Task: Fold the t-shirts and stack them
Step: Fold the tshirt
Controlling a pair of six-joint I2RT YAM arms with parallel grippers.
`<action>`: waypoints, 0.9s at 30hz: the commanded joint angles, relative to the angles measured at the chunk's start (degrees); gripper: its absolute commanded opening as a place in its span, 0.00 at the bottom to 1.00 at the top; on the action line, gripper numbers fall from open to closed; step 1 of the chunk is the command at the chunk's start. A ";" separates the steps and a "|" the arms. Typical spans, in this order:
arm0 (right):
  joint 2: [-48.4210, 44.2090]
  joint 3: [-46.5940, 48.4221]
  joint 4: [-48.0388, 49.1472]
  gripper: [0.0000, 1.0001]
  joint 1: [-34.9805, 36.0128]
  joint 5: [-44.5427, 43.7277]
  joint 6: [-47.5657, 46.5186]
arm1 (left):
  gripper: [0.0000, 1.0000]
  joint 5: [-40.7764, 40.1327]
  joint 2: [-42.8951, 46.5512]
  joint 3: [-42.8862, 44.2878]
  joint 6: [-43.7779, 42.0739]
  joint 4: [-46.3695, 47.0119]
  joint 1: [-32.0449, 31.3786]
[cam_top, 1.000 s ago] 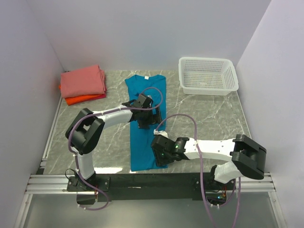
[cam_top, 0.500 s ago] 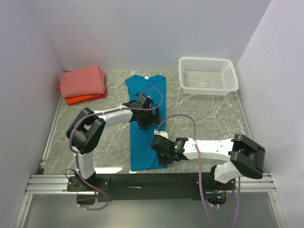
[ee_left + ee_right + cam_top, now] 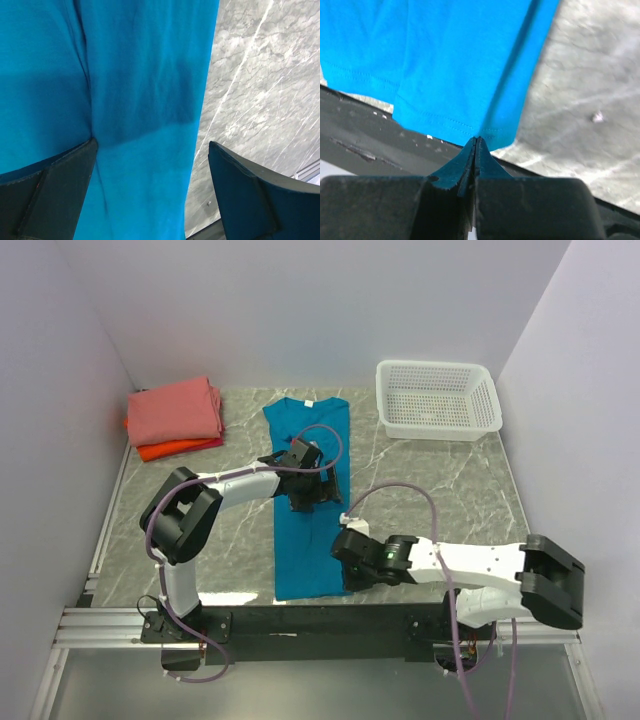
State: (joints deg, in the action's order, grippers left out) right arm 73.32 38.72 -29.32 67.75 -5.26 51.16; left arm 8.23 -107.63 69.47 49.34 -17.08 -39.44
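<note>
Teal tee [image 3: 308, 430] lies as a long strip mid table [image 3: 450, 490], collar far, hem at near edge. In top view its middle is hidden under L gripper [image 3: 152, 146]. L jaws are wide open, one finger over cloth, the other over bare marble. R gripper [image 3: 476, 141] is closed, tips at the hem corner; we can't tell if cloth is pinched. Far-left stack: pink tee [image 3: 175, 410] on top, orange/red tees [image 3: 165, 451] below, edges only.
</note>
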 commanded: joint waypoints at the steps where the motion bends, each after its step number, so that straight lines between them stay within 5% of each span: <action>1: -4.67 -1.89 -2.66 0.00 0.55 -1.86 3.07 | 1.00 -1.20 -0.56 0.84 0.14 0.03 0.42; 13: -9.16 -6.37 -4.61 0.00 0.55 -1.70 5.28 | 0.99 0.03 -0.91 1.54 -0.12 0.03 0.42; 20: -8.72 -6.81 3.30 0.44 0.55 5.07 2.37 | 0.99 1.44 -0.38 1.72 -0.56 0.03 0.42; 27: -14.33 -3.92 -2.04 0.52 0.37 -0.08 1.23 | 0.99 0.57 5.76 2.69 -1.97 -3.56 -0.98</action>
State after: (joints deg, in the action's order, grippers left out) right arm 62.52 32.45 -29.23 67.90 -1.56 53.30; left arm 9.21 -107.33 69.80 48.93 -18.22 -39.35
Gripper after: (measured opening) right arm 0.510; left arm 0.995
